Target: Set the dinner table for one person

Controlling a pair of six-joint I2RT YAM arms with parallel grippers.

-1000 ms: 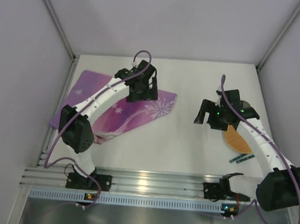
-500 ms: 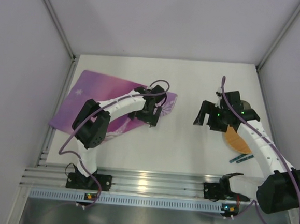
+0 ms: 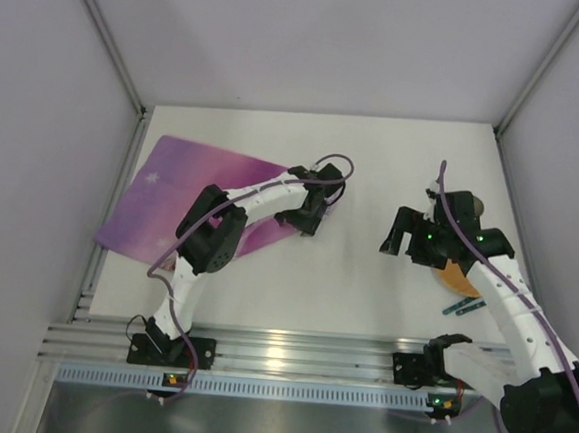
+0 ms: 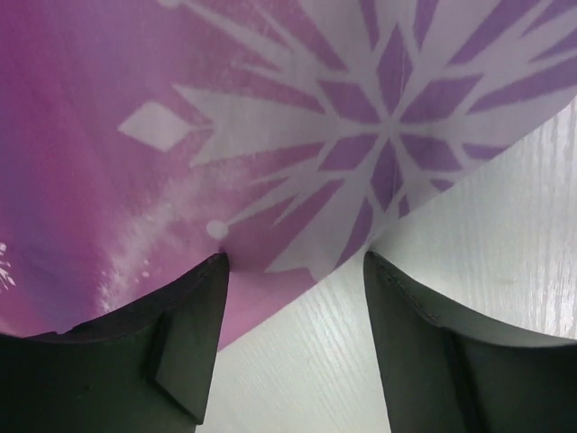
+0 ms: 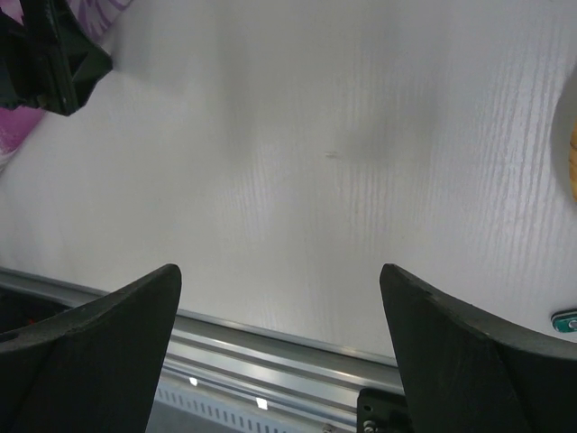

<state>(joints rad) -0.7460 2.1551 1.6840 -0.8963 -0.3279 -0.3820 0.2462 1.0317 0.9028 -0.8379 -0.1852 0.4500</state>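
Counter [image 3: 365, 283], the plain white top that fills the cell floor, is where the setting has to be laid, and it is far from set. The purple snowflake placemat [image 3: 185, 203] lies askew toward the far left corner, and none of its sides runs parallel to the counter's edges. An orange plate [image 3: 457, 278] and two teal utensils [image 3: 465, 308] wait near the right edge, well apart from the mat. The left pincer [image 4: 293, 316] is down at the mat's right-hand end with its jaws parted. One finger stands over the purple print and the other over bare white, so the mat's edge runs between them and nothing is clamped. The right pincer [image 5: 279, 343] hangs spread wide over bare counter toward the right edge, holding nothing. I judge the step in hand to be taking hold of the mat to reposition it. The next move would call for closing on that thin edge, which may slip out rather than be pinched. The mat then needs drawing toward the middle of the near edge and squaring before the plate goes on.
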